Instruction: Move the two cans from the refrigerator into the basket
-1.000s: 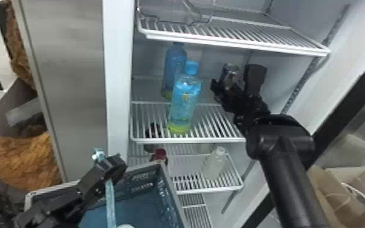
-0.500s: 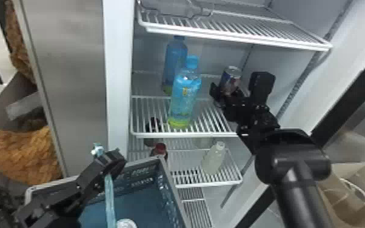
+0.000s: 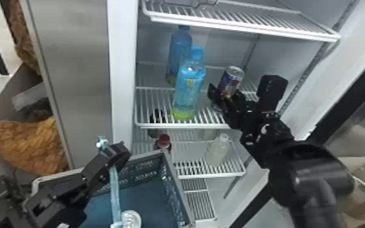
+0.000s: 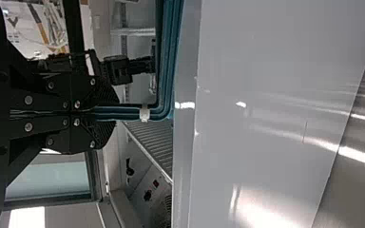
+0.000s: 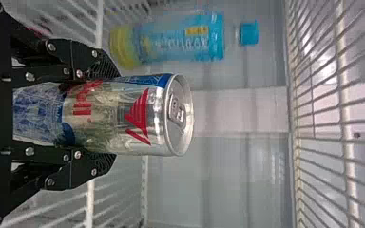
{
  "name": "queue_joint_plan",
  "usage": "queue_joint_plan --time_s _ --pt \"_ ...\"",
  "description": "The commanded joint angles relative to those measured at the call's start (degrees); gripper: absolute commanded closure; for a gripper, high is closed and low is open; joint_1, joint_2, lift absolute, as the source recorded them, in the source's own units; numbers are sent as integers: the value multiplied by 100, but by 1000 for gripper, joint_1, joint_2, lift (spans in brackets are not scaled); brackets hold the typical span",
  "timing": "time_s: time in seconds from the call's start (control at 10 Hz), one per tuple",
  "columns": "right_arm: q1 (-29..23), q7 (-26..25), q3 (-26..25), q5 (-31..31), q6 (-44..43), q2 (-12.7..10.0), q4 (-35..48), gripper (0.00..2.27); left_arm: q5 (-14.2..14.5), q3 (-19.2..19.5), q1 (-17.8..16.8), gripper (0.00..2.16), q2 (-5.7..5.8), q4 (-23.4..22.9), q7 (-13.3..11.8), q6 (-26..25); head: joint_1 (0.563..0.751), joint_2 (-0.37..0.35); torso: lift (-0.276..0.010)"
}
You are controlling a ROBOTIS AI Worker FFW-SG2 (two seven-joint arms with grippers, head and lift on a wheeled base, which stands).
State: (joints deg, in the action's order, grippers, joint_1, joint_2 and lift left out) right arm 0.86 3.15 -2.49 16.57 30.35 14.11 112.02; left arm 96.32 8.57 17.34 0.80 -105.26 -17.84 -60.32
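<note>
Background: white refrigerator (image 3: 122, 60), wire shelves (image 3: 160, 125); inside, one silver-and-blue metal can (image 5: 123, 114), clasped by your right gripper (image 5: 111, 116). Handling: probably weighty if full, thin-walled, slick; squeeze mid-body, moderately. Blue plastic basket (image 3: 177, 188): silver-topped second can (image 3: 131, 219) within, handle (image 3: 115, 188) pinched by your left gripper (image 4: 116, 114).

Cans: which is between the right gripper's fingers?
The silver-and-blue can with red markings, at the white wire shelf; the other can is in the blue plastic basket.
</note>
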Motion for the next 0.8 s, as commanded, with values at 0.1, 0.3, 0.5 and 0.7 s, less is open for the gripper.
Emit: queue_joint_plan --time_s 0.1,0.3,0.5,0.7 --pt "-634 -34 78 342 241 74 842 1285 0 0 10 1200 -1 0 0 0 695 -238 -35" --pt "-1112 -87 9 548 481 92 1503 1285 0 0 10 1200 -1 0 0 0 695 -218 -35" --pt "-1548 -140 -105 685 677 101 2094 1285 0 0 24 1200 -10 0 0 0 695 -213 -35" --pt "-1914 -148 -94 982 818 127 2544 1285 0 -12 24 1200 -10 0 0 14 695 -207 -35"
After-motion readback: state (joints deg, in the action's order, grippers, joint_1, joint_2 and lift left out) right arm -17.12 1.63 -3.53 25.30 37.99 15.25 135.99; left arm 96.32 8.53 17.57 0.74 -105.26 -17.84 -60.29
